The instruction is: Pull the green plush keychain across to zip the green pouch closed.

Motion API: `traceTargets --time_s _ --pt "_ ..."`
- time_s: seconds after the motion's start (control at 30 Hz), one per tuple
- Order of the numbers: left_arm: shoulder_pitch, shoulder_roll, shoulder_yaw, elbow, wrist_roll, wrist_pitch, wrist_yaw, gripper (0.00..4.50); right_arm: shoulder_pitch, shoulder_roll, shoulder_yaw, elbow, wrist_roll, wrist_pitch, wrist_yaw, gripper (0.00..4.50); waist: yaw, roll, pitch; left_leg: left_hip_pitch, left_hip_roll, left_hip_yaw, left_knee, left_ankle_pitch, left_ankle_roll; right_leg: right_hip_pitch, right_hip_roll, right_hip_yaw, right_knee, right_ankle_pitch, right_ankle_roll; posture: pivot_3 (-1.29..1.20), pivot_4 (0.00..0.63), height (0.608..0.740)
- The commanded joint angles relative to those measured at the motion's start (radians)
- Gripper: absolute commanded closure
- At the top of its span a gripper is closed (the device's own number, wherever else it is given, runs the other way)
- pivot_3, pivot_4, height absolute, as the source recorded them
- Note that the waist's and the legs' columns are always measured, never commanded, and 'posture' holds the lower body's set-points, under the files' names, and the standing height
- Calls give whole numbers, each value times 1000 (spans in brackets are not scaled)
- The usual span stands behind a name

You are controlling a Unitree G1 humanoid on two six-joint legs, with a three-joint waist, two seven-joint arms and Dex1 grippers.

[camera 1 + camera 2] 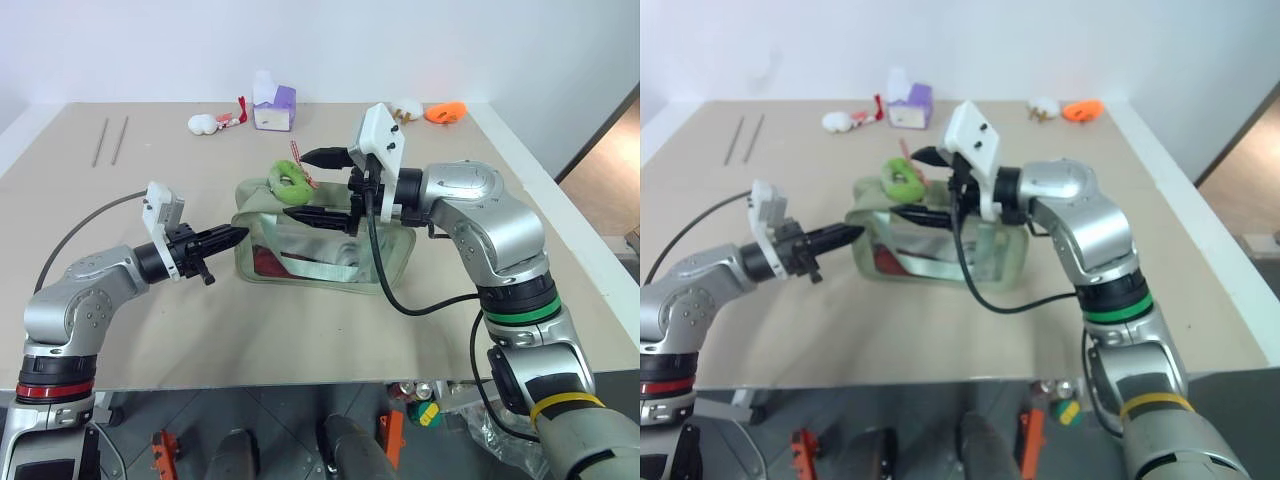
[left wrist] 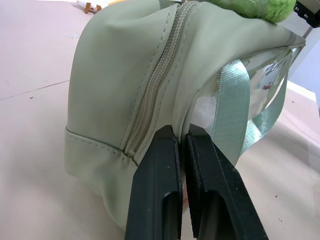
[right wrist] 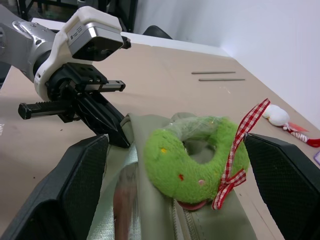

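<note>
pouch: the pale sage-green rectangular fabric pouch (image 1: 325, 245) with clear plastic window panels and a green webbing strap stands on the beige table (image 1: 300, 330), between the two grippers; its top zipper runs along the upper edge.
keychain: the small lime-green fuzzy plush ring (image 3: 195, 160) with a red-and-white checked ribbon rests on top of the pouch at the zipper line, right between the right gripper's two spread fingers.
left gripper: the left gripper (image 1: 232, 237) has its black fingers (image 2: 155, 195) pressed together, tips at the pouch's end seam where the zipper finishes; whether fabric is pinched between them i cannot tell.
right gripper: the right gripper (image 1: 318, 186) has its fingers wide apart, one on each side of the plush ring, not pressing on it.
beyond the right gripper: a small purple-and-white box (image 1: 273, 108), a white plush toy (image 1: 205, 124) and an orange object (image 1: 445, 112) lie near the table's far edge.
beyond the left gripper: two thin grey rods (image 1: 110, 140) lie side by side.
</note>
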State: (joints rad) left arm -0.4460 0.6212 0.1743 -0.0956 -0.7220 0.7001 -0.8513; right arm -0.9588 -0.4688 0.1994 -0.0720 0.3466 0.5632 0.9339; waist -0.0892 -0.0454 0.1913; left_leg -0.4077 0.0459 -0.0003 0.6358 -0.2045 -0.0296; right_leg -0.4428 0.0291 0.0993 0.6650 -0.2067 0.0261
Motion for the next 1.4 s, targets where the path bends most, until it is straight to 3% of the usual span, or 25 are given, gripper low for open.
traceTargets --time_s 0.03,0.07,0.1,0.5,0.9,1.13,1.4 --pt "-10 9 27 -20 -8 -7 0 4500 -23 3 -1 -14 -10 -21 12 21 0 0 0 0 0 0 0 0 0 0 0 0 0 0 0 0 150 740" --pt "-10 9 28 -19 -8 -8 0 4500 -22 2 3 -14 -15 -23 15 21 0 0 0 0 0 0 0 0 0 0 0 0 0 0 0 0 150 740" --pt "-11 9 28 -19 -8 -8 0 4500 -22 1 5 -14 -19 -24 17 576 0 0 0 0 0 0 0 0 0 0 0 0 0 0 0 0 150 740" --pt "-2 9 40 -30 -20 -8 13 4500 -25 0 16 3 -53 -43 37 4478 0 0 0 0 0 0 0 0 0 0 0 0 0 0 0 0 150 740" --pt "-1 2 40 -33 -25 -8 21 4500 -42 -26 -15 36 -82 -66 42 4478 0 0 0 0 0 0 0 0 0 0 0 0 0 0 0 0 150 740" --pt "4 1 39 -35 -29 -7 21 4500 -60 -225 -98 144 -138 -163 78 4478 8 0 0 0 -1 0 0 0 0 0 -1 0 -1 -1 0 0 150 740" --pt "2 -2 28 -30 -28 -10 20 4500 -17 -422 -122 119 -174 -214 144 4478 9 0 0 0 0 0 -2 -1 1 -1 0 0 -1 -2 -1 0 150 740"
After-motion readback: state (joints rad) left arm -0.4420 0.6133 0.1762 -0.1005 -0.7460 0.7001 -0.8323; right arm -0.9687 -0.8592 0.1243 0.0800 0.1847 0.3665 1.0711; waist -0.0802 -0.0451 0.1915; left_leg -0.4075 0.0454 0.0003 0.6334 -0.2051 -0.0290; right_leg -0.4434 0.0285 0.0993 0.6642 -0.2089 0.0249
